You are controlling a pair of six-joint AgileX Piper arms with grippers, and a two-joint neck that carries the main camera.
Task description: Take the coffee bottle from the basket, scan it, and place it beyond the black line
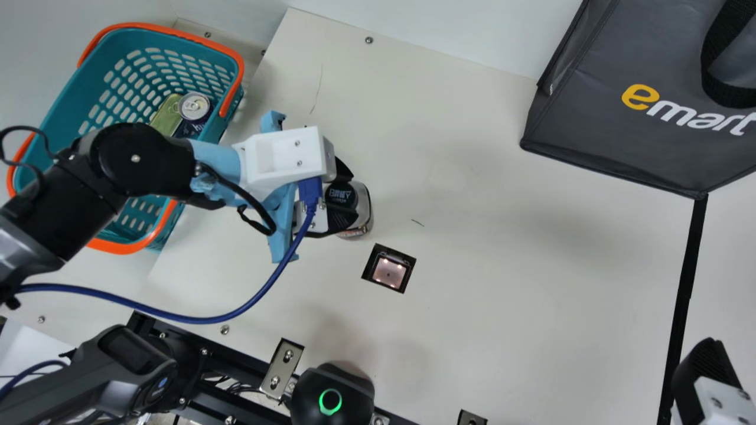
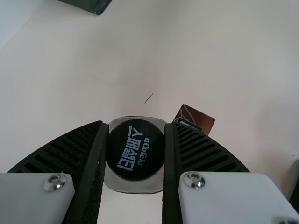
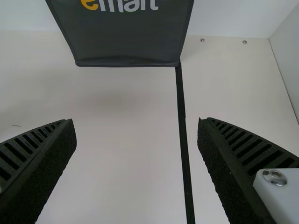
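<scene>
- left arm (image 1: 142, 159), nearest the camera; over part of the basket, left of the scanner
- grey bag (image 1: 596, 130); far side and right of scanner
- teal basket (image 1: 53, 124), orange handles; left of scanner, far side
- black line (image 1: 688, 260); well right of scanner, runs from bag's corner toward the near side
- left gripper (image 1: 349, 196); just left of scanner, far side; pinching the coffee bottle between both fingers
- right gripper (image 1: 706, 378); well right of scanner, nearer side; fingers spread wide, nothing between them
- coffee bottle (image 1: 364, 206), black cap (image 2: 135, 149); near scanner, left and far side; same side of line as scanner
- scanner (image 1: 388, 270); square, lit, landmark
- can (image 1: 194, 106), silver top; in basket, left of scanner
</scene>
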